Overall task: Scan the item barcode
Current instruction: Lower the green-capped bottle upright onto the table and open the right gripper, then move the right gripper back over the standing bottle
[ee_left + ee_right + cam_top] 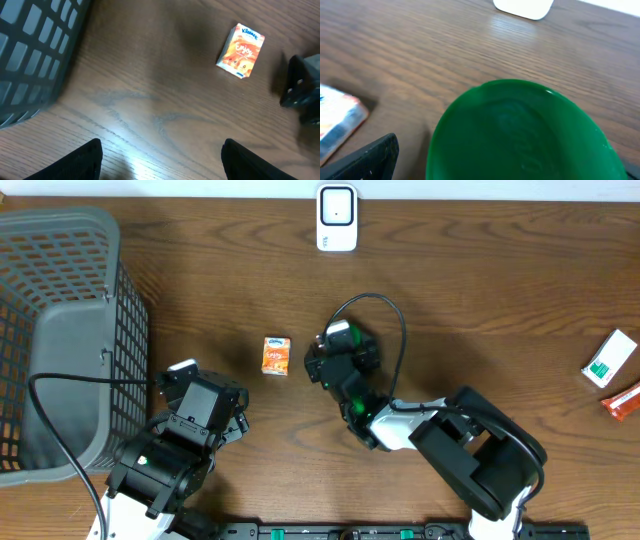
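From above, the left gripper (203, 388) hangs over the wooden table (480, 280) with its two fingers spread and nothing between them. The grey basket (60, 330) stands just beside it on its left. The orange tissue pack (276, 356) lies flat ahead of it and a little to its right. The right gripper (342, 352) is on the other side of this pack, so the pack lies near its left finger without touching. A green round thing (343, 333) sits at the tips of the right gripper. The white scanner (337, 218) stands well ahead of these tips, at the far edge of the table. A green-and-white box (610, 358) and a red packet (622, 398) lie close together, far to the right of the right gripper. In the left wrist view, the dark fingers (82, 162) stand wide apart over bare wood. The tissue pack (240, 51) is ahead and to the right, and the basket wall (30, 60) is on the left. In the right wrist view, the green round thing (520, 135) fills the space between the fingers. The left finger (367, 160) stands clear of it with a gap, so the grip is released. The tissue pack (337, 122) lies beyond that finger and the scanner (524, 7) is straight ahead.
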